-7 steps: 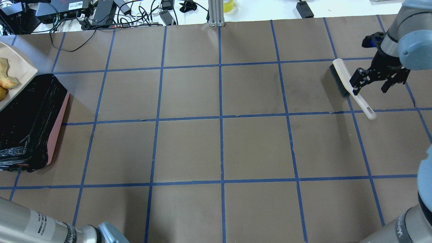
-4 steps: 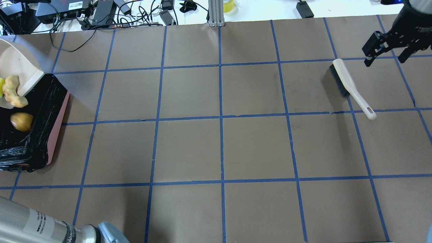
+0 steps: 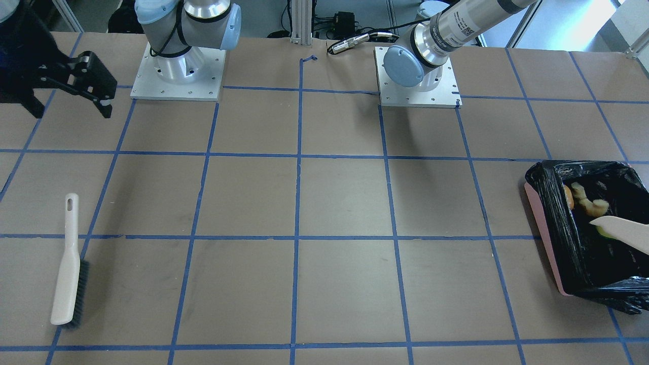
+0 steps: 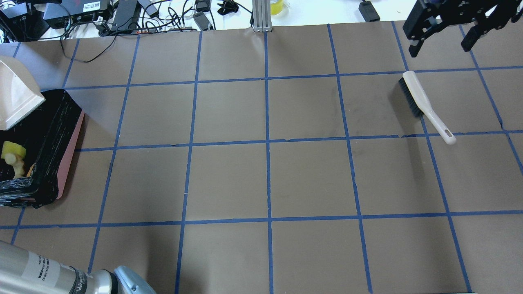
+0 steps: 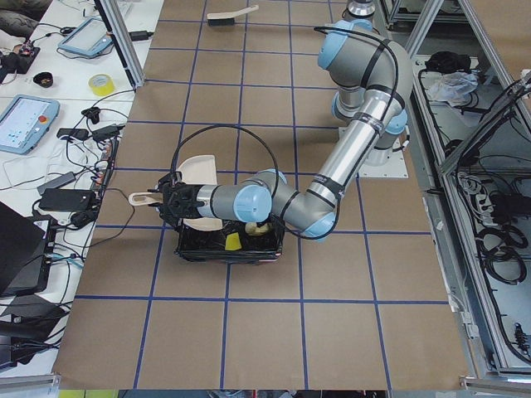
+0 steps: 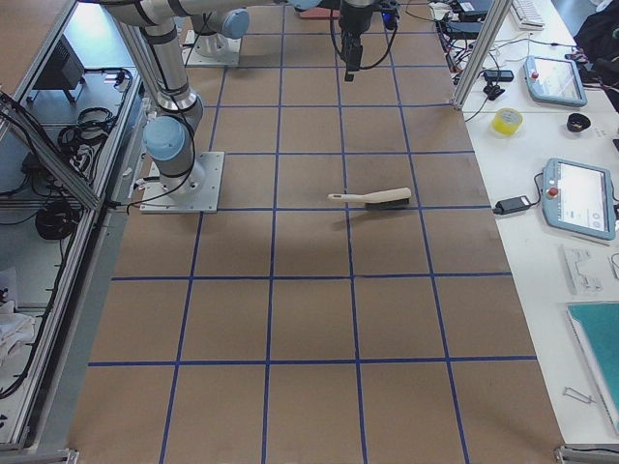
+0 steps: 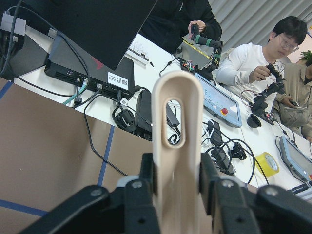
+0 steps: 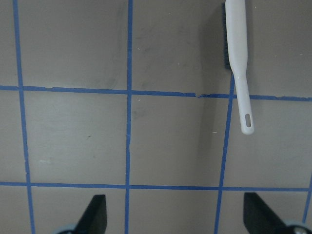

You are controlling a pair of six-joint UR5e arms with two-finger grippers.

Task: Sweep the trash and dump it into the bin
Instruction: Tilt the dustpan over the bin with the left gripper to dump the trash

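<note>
Closest to the robot, at the table's left edge, we find the left arm (image 4: 41,273) stretching out toward the bin (image 4: 57,126), a pink-sided box lined with a crinkled black bag. All the trash lies inside it, gathered at its near end. We see the yellow wedge (image 4: 9,150) and the tan croissant (image 4: 18,168) just beside it. The orange lump (image 3: 568,196) shows only as a sliver against the bag's wall on the side toward the table's middle. Over the bin's far end hangs the beige dustpan (image 4: 16,96), tipped steeply with its lip pointing down into the bag. The left gripper (image 7: 176,178) is clamped on the dustpan's looped handle, a finger pressed to each side of it.

Farther out, on the right half of the table, the hand brush (image 4: 421,102) lies flat on the brown paper with nothing touching it. Its dark bristles face left and its handle points toward the near right, the tip crossing a blue tape line (image 4: 229,143). Beyond the brush, near the far right corner, the right gripper (image 4: 439,48) hovers above the surface with its jaws spread wide and nothing between them. Past the table's far edge we make out a tangle of cables (image 4: 163,16) and a yellow tape roll (image 5: 101,84).
</note>
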